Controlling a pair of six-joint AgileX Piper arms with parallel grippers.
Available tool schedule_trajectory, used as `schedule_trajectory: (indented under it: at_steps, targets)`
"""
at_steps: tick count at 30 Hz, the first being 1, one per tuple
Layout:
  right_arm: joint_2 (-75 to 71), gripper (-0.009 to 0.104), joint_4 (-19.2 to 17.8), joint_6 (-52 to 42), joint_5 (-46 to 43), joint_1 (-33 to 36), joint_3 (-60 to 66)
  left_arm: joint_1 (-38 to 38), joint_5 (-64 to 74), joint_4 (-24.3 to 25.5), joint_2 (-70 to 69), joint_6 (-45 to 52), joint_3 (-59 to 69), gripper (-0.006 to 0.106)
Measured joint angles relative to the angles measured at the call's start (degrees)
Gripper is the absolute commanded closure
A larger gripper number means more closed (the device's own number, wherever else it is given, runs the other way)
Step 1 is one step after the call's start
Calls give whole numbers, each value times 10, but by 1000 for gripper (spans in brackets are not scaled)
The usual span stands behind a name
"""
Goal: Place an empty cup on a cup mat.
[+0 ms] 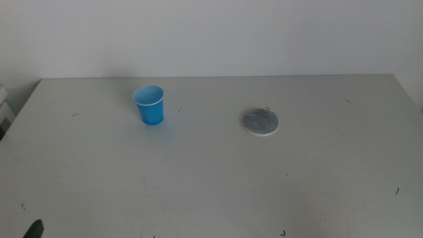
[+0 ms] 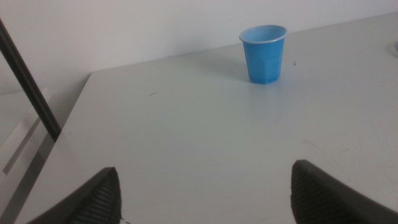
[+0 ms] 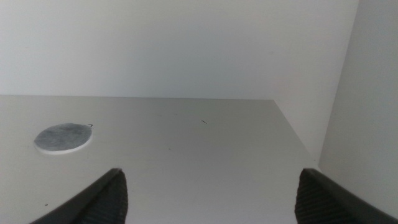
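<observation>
Cup (image 1: pixel 149 105) stands upright near the table's (image 1: pixel 211 192) far edge, well apart from the mat (image 1: pixel 259 121); left gripper (image 2: pixel 205 193) and right gripper (image 3: pixel 208 196) wait spread, empty.

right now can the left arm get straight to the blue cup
Probably yes. The left gripper waits low at the near edge with its jaws spread wide, and the cup stands upright ahead of it with only bare table between. The cup mat lies well off to the side.
</observation>
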Motion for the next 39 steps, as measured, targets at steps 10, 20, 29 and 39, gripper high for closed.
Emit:
schedule_trajectory:
  at_steps: [10, 20, 29, 39]
  targets:
    - [0, 1, 0, 0, 0, 0, 0, 0, 6, -13, 27, -22, -22, -4]
    - [0, 1, 0, 0, 0, 0, 0, 0, 5, -25, 278, -29, -225, -4]
    - [0, 1, 0, 0, 0, 0, 0, 0, 130, -38, 484, -29, -474, -4]
    - [0, 1, 0, 0, 0, 0, 0, 0, 321, -48, 632, -29, -744, -4]
